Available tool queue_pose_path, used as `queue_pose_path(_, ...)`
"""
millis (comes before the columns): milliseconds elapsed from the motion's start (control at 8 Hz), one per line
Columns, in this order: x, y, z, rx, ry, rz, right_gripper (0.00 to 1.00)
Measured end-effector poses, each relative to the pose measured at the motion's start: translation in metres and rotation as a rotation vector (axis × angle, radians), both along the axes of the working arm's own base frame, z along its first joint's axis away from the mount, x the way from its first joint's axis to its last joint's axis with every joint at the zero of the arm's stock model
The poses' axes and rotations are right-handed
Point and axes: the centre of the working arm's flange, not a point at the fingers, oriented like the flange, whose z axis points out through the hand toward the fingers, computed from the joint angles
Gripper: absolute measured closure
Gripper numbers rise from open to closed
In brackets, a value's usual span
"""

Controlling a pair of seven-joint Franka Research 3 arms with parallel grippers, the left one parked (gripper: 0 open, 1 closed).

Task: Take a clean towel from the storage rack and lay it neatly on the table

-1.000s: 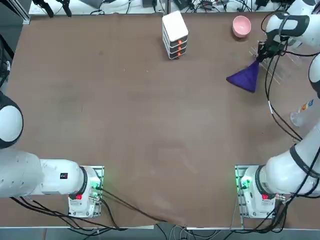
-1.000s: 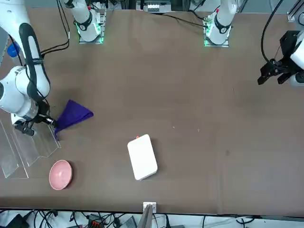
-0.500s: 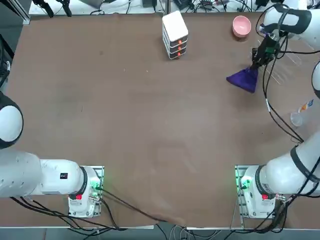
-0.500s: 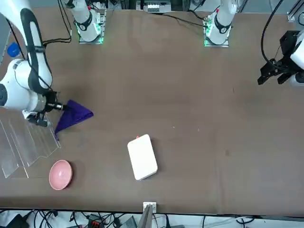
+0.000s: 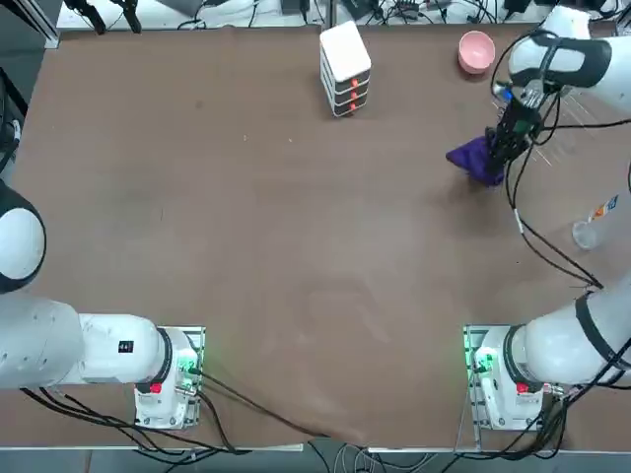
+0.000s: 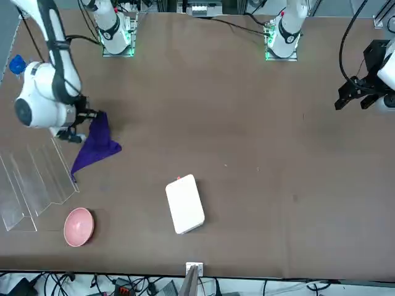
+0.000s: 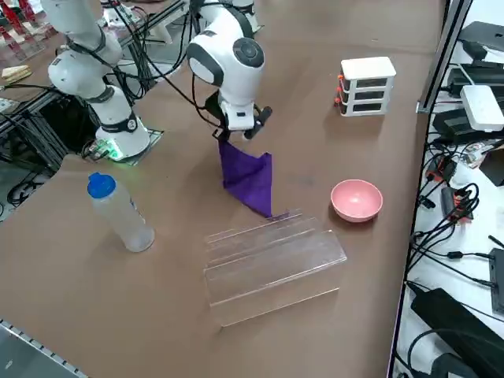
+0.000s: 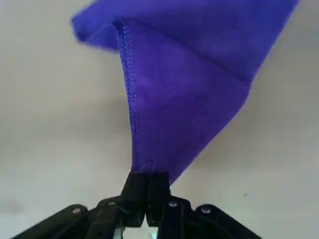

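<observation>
Pincer [image 8: 151, 174] pinched shut on the purple towel [image 8: 184, 94], clear of the rack [image 7: 272, 268]; laying it neatly on the tabletop [image 7: 157, 315] remains.

Purple towel [image 7: 247, 179] hangs from R gripper [image 7: 241, 135]; clear rack [image 7: 272, 268] nr pink bowl [image 7: 357, 201].

Reaching well forward from its base [image 5: 505, 379] with the bent right arm [image 5: 564, 345]. Pointing the right gripper [image 8: 148, 175] downward at the arm's far end, pinching with the jaws drawn together.
</observation>
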Motion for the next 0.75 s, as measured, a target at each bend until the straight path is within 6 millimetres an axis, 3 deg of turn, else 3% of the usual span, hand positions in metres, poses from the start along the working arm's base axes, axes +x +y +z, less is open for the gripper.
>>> queue_pose_path(250, -0.017, 0.015, -0.002, 0.006, 0.032, 0.03, 0.95)
queue_pose_path(750, -0.04, 0.017, -0.014, 0.01, 0.057, 0.038, 0.93)
